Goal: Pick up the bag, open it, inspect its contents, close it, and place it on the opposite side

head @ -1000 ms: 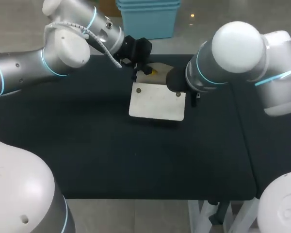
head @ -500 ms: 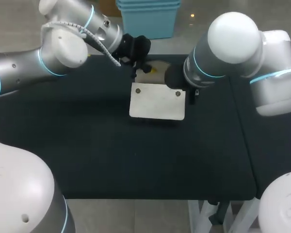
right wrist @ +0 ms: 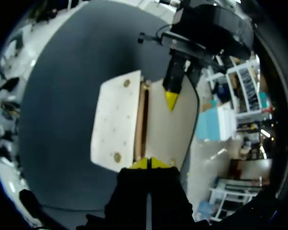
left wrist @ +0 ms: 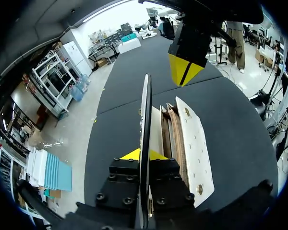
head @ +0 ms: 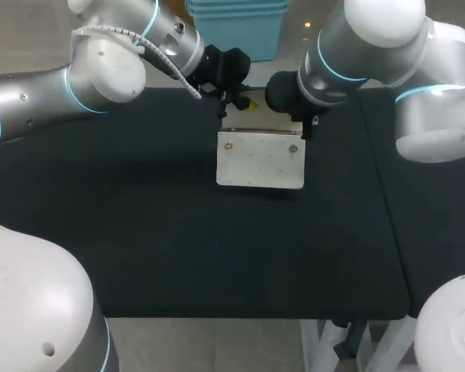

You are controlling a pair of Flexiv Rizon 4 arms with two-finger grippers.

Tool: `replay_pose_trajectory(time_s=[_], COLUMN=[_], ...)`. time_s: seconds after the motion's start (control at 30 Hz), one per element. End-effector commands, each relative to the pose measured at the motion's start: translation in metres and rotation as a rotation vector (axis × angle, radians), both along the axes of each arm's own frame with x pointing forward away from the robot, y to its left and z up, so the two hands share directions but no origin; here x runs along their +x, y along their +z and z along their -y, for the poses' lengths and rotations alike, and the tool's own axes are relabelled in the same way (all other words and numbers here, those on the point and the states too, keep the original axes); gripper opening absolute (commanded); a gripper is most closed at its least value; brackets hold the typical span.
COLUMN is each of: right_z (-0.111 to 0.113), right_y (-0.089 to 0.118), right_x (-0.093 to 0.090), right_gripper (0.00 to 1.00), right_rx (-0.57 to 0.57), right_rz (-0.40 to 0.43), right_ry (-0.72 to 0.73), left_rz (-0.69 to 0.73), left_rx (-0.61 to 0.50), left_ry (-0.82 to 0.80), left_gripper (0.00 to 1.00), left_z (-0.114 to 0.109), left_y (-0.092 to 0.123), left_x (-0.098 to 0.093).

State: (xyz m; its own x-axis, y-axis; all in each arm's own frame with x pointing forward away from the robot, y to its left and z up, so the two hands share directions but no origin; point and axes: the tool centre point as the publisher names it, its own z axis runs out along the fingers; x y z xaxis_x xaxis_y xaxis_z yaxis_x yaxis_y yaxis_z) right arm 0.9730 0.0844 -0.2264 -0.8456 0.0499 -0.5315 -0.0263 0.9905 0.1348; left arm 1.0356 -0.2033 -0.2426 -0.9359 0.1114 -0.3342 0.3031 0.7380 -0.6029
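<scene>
Bag [head: 260,159] sits upper centre, left gripper [left wrist: 145,154] clamping its flap [left wrist: 145,110], right gripper [right wrist: 147,163] tips pressed together at its opening.

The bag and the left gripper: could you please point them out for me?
bag [head: 260,161]: head view, middle of its pale upper face.
left gripper [left wrist: 145,154]: left wrist view, midway between its yellow tips.

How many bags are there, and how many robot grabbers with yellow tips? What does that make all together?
bag: 1
grippers: 2, the left gripper and the right gripper
Total: 3
</scene>
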Motion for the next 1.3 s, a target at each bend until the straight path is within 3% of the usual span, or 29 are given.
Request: replay_pose_trajectory(time_s=[0.03, 0.6, 1.0, 1.3], right_z=[-0.007, -0.018, -0.009, -0.004], right_y=[-0.008, -0.041, -0.068, -0.069], right_x=[0.011, 0.024, 0.035, 0.033], right_gripper=[0.00, 0.00, 0.00, 0.00], right_rx=[0.007, -0.004, -0.070, -0.080], right_rz=[-0.012, 0.012, 0.012, 0.007], right_ry=[0.009, 0.053, 0.031, 0.009], left_rz=[-0.019, -0.068, -0.066, -0.063], left_rx=[0.005, 0.002, 0.008, 0.006], left_ry=[0.000, -0.003, -0.015, 0.006], left_gripper=[0.00, 0.00, 0.00, 0.00], left_z=[0.002, 0.006, 0.006, 0.007], left_y=[0.004, 0.006, 0.005, 0.004], left_x=[0.002, -0.006, -0.011, -0.010])
